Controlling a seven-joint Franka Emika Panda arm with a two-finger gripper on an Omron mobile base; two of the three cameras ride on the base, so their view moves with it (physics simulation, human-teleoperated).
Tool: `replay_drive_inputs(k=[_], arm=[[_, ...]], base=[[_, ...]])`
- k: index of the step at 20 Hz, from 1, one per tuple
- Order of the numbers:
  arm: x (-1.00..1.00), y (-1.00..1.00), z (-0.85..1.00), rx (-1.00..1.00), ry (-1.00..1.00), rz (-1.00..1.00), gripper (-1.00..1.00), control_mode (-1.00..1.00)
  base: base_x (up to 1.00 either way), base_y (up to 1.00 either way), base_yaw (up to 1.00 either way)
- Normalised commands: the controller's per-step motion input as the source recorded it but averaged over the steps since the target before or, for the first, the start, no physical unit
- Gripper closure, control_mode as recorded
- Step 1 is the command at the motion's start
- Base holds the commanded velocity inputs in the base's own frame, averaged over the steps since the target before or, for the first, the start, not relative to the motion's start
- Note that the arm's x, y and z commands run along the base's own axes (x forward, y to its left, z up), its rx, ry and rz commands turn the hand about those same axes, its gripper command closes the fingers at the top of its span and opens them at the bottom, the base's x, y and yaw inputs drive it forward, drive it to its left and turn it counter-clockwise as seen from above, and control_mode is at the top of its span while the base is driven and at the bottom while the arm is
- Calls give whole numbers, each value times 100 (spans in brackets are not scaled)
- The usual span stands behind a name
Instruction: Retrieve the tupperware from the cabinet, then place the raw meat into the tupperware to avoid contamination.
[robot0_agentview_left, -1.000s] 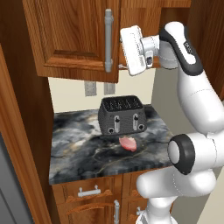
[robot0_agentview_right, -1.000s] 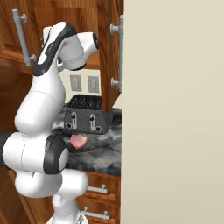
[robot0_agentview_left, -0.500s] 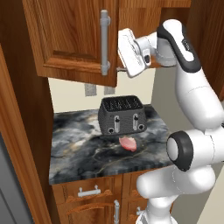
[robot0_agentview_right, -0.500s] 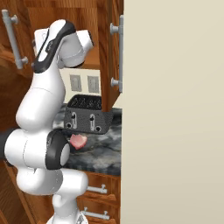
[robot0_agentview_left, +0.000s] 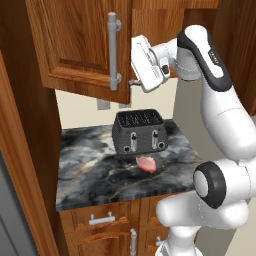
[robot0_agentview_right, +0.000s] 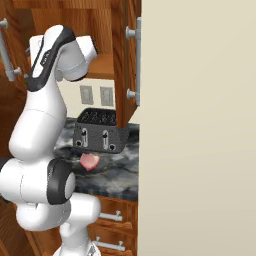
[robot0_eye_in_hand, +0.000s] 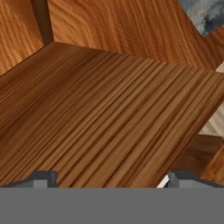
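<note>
Up at the wall cabinet (robot0_agentview_left: 75, 45), the end effector (robot0_eye_in_hand: 109, 177) is raised to the height of the door's lower edge, just right of the long grey bar handle (robot0_agentview_left: 113, 52). In the hand view its two dark fingertips (robot0_eye_in_hand: 41, 178) are seen set far apart, so the jaws stand wide, and nothing is held between them. Close in front of them lies reddish-brown wood grain, with a darker seam where two panels meet at the far left; which cabinet faces these are cannot be told.

In the left base view the left door stands swung outward, and its bottom edge hangs over the back of the surface (robot0_agentview_left: 90, 170). No gap is seen between that door's right edge and the white hand. In the right base view a second door (robot0_agentview_right: 125, 60) is seen edge-on, its handle (robot0_agentview_right: 136, 60) facing right, with a tall pale wall (robot0_agentview_right: 200, 125) directly beside it that closes off the right side.

Below, the dark marbled surface carries a dark grey toaster (robot0_agentview_left: 139, 131) near the back wall. The raw meat (robot0_agentview_left: 146, 163), a small pink-red flattish oval slab, lies just in front of the toaster, near its right half. Open surface is left to the left of both and toward the near edge. Drawers with short handles (robot0_agentview_left: 101, 219) are set under that edge.
</note>
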Motion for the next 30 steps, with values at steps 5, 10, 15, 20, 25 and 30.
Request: replay_drive_inputs(k=[5, 10, 15, 20, 25, 30], arm=[[-33, 71, -3, 0, -1, -14, -100, -100], [-27, 78, -7, -3, 4, -5, -100, -100], [-27, 76, -9, -3, 6, -2, -100, -100], [-23, 64, -8, -1, 5, -1, -100, -100], [-11, 27, 0, 0, 6, 0, -100, -100], [-8, 14, 0, 0, 10, -1, -100, -100]], base=[[0, 0, 0], [0, 0, 0], [0, 0, 0], [0, 0, 0], [0, 0, 0], [0, 0, 0]])
